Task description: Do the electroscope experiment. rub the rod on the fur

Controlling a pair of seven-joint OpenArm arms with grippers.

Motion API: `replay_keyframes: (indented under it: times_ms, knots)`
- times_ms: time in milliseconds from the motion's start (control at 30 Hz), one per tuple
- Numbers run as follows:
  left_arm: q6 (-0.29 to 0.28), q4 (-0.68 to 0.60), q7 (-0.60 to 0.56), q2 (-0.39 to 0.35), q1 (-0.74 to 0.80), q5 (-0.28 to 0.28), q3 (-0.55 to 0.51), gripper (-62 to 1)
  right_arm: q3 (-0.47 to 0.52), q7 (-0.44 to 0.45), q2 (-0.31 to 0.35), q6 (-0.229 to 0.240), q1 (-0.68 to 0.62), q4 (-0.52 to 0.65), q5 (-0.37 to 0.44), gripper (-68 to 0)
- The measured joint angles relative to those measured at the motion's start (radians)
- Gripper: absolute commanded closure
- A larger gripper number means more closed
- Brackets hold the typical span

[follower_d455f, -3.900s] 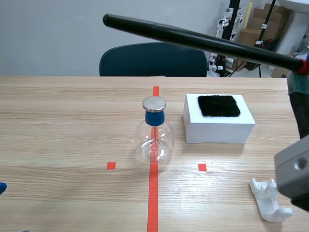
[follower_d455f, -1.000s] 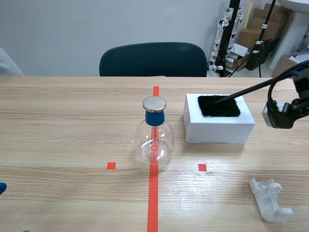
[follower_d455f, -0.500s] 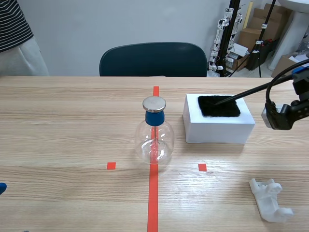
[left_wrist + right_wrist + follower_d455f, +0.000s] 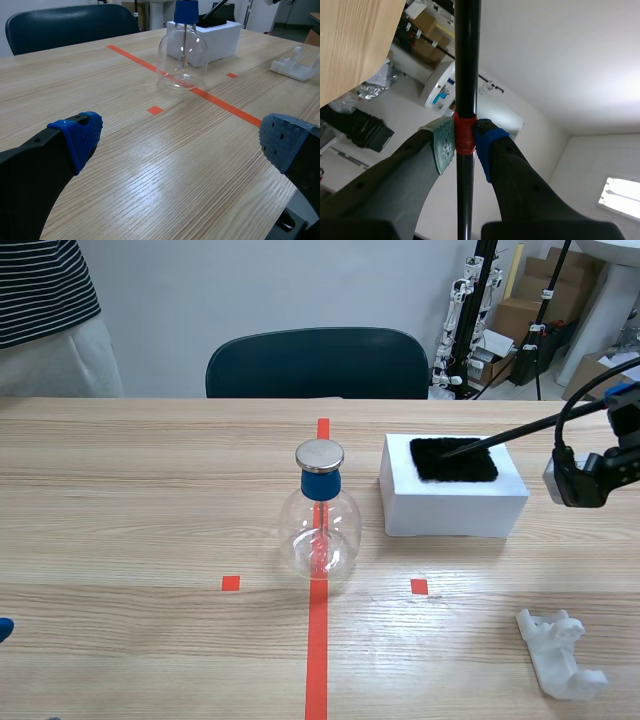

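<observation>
Standing beside white box (image 4: 452, 508): flask (image 4: 320, 532); rod (image 4: 510, 433) tip on fur (image 4: 468, 468).

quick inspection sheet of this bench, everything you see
surface: wooden table with orange-red tape marks; no spills seen
job's things: rod with its tip on the fur; the fur lies on a white box; flask with blue stopper and metal cap stands upright on the centre line
clutter: white plastic part at the table's near right
end effectors: left end effector open, low over the table, holding nothing; right end effector shut on the rod at its red band
cables: black cable looping by the right arm
surroundings: chair, person and cartons beyond the table
</observation>
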State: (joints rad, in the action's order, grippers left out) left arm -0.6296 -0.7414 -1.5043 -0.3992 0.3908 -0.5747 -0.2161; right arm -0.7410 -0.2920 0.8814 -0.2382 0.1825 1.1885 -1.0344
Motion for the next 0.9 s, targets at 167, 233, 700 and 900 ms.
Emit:
replay_keyframes:
  times_ms: [167,233,700,900]
  knots:
    - [0.0,0.0,0.0,0.0,0.0,0.0,0.0,-62.3,0.0,0.042,0.05,0.0,0.0,0.0,0.011,0.0]
    - [0.0,0.0,0.0,0.0,0.0,0.0,0.0,-62.3,0.0,0.067,0.046,-0.001,0.0,0.0,0.011,0.0]
    - [0.0,0.0,0.0,0.0,0.0,0.0,0.0,-62.3,0.0,0.056,0.071,0.008,0.0,0.0,0.085,0.0]
    - [0.0,0.0,0.0,0.0,0.0,0.0,0.0,-62.3,0.0,0.056,0.011,0.007,0.0,0.002,0.062,0.0]
